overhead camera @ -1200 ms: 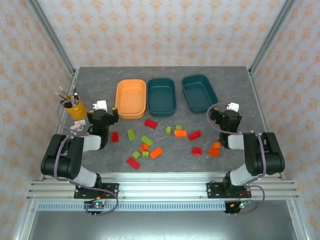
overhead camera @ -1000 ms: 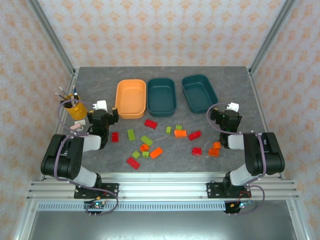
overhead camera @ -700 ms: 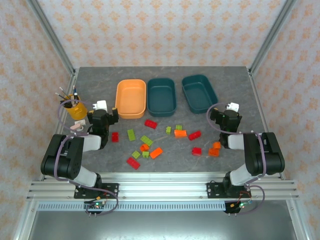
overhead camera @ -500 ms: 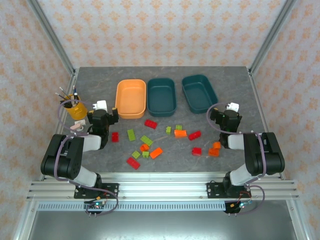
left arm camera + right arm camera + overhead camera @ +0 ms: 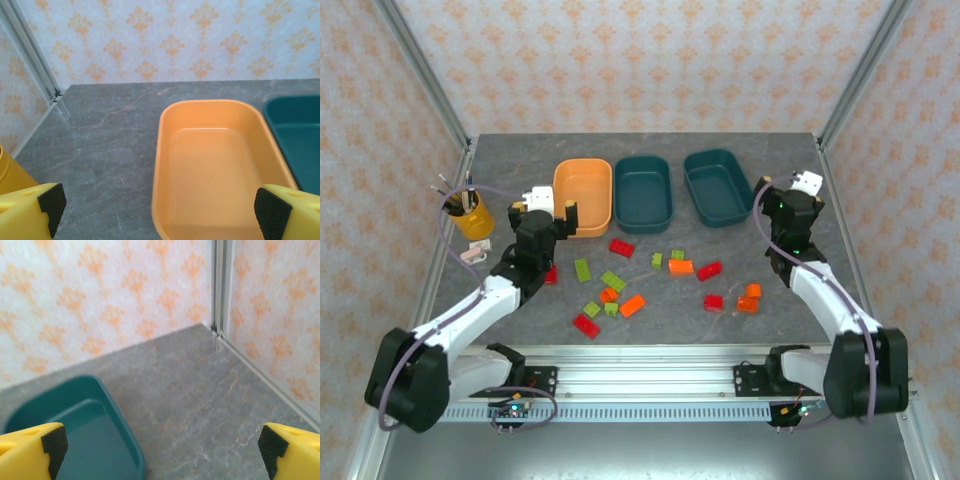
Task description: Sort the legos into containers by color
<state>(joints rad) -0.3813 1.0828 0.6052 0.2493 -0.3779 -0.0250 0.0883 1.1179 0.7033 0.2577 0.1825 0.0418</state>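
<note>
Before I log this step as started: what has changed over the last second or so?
The left pincer swung forward to the orange tub's near end. The right pincer swung forward to beside the right teal tub. Both are open and hold nothing. The legos and tubs stayed put.

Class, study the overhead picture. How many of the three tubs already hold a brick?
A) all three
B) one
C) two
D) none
D: the light orange tub, the middle teal tub and the right teal tub all show bare floors; the bricks lie on the table in front of them.
</note>
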